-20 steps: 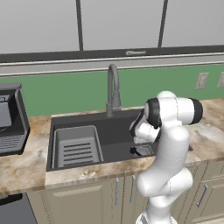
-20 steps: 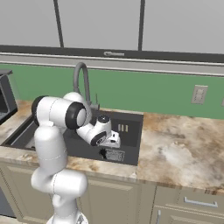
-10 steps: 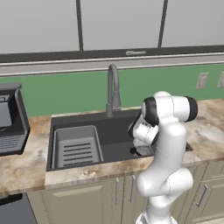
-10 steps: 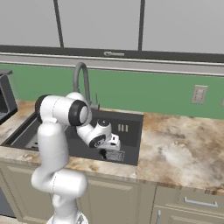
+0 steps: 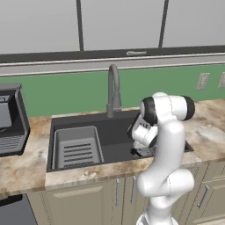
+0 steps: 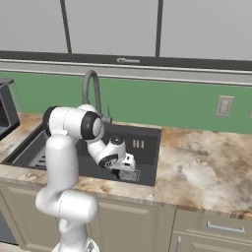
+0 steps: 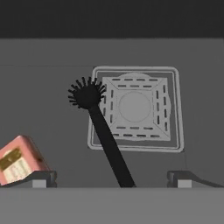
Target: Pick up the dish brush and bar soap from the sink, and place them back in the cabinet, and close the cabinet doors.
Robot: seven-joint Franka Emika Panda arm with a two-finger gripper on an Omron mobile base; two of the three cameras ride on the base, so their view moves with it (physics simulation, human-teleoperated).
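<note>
The black dish brush (image 7: 100, 127) lies on the floor of the dark sink (image 7: 52, 87), its bristly head beside the square drain grate (image 7: 134, 107) and its thin handle running back between my fingertips (image 7: 41, 178). The pinkish bar soap (image 7: 17, 159) lies just outside one fingertip. My gripper (image 7: 113, 179) is open, straddling the handle end without closing on it. From the base, the gripper (image 5: 139, 153) hangs low inside the sink (image 5: 116, 145) at its right end, and the gripper (image 6: 125, 173) stands over the sink (image 6: 147, 142) floor. The cabinet and its doors are in view below the counter.
A grey gooseneck faucet (image 5: 113, 88) rises behind the basin. A ribbed tray insert (image 5: 77, 147) fills the sink's left part. A dark appliance (image 5: 11, 118) stands on the left counter. Marbled counter (image 6: 206, 167) spreads to the right, with light-grey wall cabinets (image 5: 118, 22) above.
The hand has sunk slightly lower into the right end of the basin. The jaws have stayed wide apart.
</note>
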